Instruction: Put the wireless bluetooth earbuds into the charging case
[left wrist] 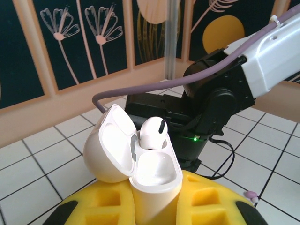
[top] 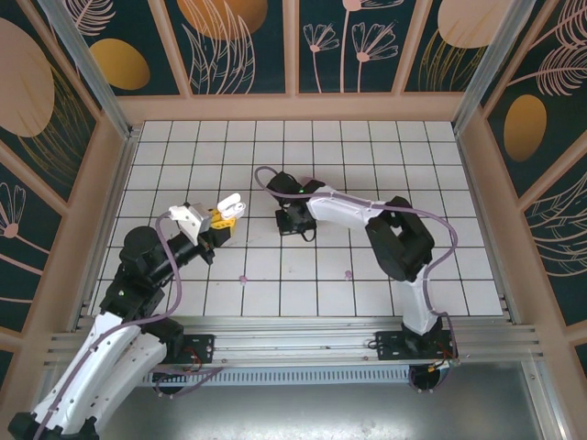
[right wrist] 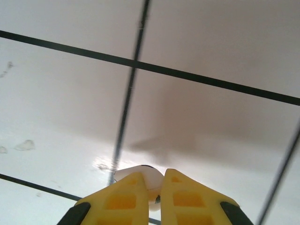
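White tiled table (top: 367, 165) w/ flower-print walls round it. Count: 2 arms, 2 claws, 1 case, 2 earbuds.

Left claw (top: 218, 218) is clamped on the case (left wrist: 154, 173), held up off the table, lid open and tipped back. Earbud no. 1 (left wrist: 152, 133) sits in one slot; the other slot looks free.

Right claw (right wrist: 157, 180) is down at the table, mid-grid, fingers nearly together on earbud no. 2 (right wrist: 125, 172), which lies on the tile beside a grid line.

Step in hand, imo: pickup of bud no. 2. Next move needs a lift, carry over to the case, stem lined up w/ the free slot, then release. Bud is tiny and smooth, so slip or twist in the grip is the risk.
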You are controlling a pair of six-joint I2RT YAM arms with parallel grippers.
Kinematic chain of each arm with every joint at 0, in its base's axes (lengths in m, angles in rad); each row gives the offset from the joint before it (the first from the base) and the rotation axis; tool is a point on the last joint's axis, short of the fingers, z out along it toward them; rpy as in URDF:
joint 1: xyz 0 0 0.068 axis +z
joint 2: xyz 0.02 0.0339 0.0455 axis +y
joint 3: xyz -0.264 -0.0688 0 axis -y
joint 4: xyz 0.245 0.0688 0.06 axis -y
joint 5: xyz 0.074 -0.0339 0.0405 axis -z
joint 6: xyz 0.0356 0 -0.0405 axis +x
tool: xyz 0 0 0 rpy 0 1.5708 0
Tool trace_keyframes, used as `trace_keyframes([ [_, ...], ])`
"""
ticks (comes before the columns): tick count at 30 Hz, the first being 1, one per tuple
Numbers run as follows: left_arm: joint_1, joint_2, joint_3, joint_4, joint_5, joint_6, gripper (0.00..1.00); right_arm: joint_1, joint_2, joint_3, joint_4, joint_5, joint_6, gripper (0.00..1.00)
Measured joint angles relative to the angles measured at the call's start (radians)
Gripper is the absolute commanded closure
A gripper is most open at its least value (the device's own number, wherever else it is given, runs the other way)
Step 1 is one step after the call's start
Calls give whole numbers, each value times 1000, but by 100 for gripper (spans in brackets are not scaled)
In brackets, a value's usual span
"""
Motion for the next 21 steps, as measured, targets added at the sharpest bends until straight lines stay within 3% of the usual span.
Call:
trace_keyframes([
  [11, 0, 156, -45, 130, 85, -47, 100, -4, -23, -92, 54, -3, -45, 93],
  [21, 0, 183, -72, 188, 102, -79, 100, -25, -69, -118, 80, -26, -66, 94],
])
